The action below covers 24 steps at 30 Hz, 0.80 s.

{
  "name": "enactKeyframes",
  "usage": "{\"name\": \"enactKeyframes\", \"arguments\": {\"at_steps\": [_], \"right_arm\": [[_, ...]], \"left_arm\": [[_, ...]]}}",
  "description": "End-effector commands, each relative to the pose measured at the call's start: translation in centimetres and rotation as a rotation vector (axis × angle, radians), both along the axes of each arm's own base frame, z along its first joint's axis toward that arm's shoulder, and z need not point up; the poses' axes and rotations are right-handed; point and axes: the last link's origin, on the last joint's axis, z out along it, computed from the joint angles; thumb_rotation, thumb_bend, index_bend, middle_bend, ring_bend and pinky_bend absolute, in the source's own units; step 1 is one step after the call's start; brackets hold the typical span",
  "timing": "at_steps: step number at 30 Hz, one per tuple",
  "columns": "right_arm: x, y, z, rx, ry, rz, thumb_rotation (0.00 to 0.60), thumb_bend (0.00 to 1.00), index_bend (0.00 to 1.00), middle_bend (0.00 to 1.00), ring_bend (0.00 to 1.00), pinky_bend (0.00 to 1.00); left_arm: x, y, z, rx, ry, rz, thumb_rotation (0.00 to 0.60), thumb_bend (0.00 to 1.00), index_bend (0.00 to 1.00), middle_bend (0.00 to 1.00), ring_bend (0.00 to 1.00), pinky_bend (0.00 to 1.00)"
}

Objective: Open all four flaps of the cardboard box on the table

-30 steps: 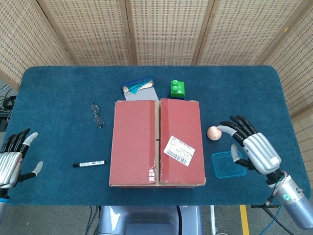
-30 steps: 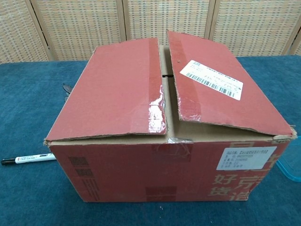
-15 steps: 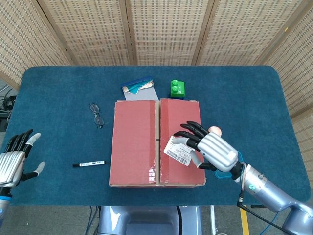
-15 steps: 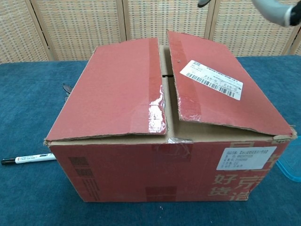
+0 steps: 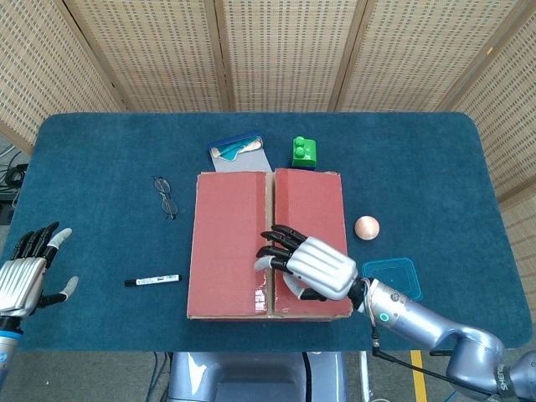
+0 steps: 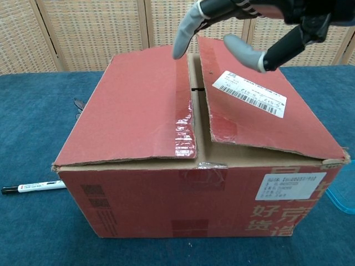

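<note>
The red-brown cardboard box [image 5: 268, 243] [image 6: 194, 155] stands at the table's middle with its two top flaps lying down; the right flap [image 6: 260, 105], bearing a white label [image 6: 249, 93], is tilted up slightly along the centre seam. My right hand [image 5: 310, 264] [image 6: 249, 22] hovers over the box's near half, fingers spread and pointing left across the seam, holding nothing. In the chest view its fingertips [image 6: 182, 44] hang just above the seam. My left hand [image 5: 25, 275] is open, off at the table's left edge, far from the box.
A black-capped marker [image 5: 152, 280] [image 6: 30, 187] and folded glasses [image 5: 166, 197] lie left of the box. A blue pouch [image 5: 237, 146] and green block [image 5: 306, 152] sit behind it. A peach ball [image 5: 367, 227] and blue lid [image 5: 394, 276] lie to the right.
My right hand has swept left from beside the peach ball, over the labelled flap, to the centre seam. The box and left hand have barely moved.
</note>
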Motion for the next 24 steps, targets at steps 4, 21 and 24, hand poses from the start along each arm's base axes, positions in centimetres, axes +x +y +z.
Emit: {"name": "enactKeyframes", "arguments": {"at_steps": [4, 21, 24], "right_arm": [[0.2, -0.2, -0.8, 0.008, 0.023, 0.003, 0.6, 0.83, 0.28, 0.24, 0.0, 0.0], [-0.5, -1.4, -2.0, -0.02, 0.079, -0.015, 0.6, 0.83, 0.3, 0.27, 0.0, 0.0], [-0.6, -1.6, -2.2, -0.023, 0.084, -0.018, 0.6, 0.83, 0.31, 0.28, 0.0, 0.0]], "left_arm": [[-0.3, 0.0, 0.1, -0.001, -0.001, 0.011, 0.518, 0.37, 0.1, 0.0, 0.0, 0.0], [-0.6, 0.0, 0.1, -0.013, -0.013, 0.028, 0.518, 0.37, 0.1, 0.0, 0.0, 0.0], [-0.7, -0.1, 0.2, -0.011, -0.013, 0.033, 0.518, 0.37, 0.1, 0.0, 0.0, 0.0]]}}
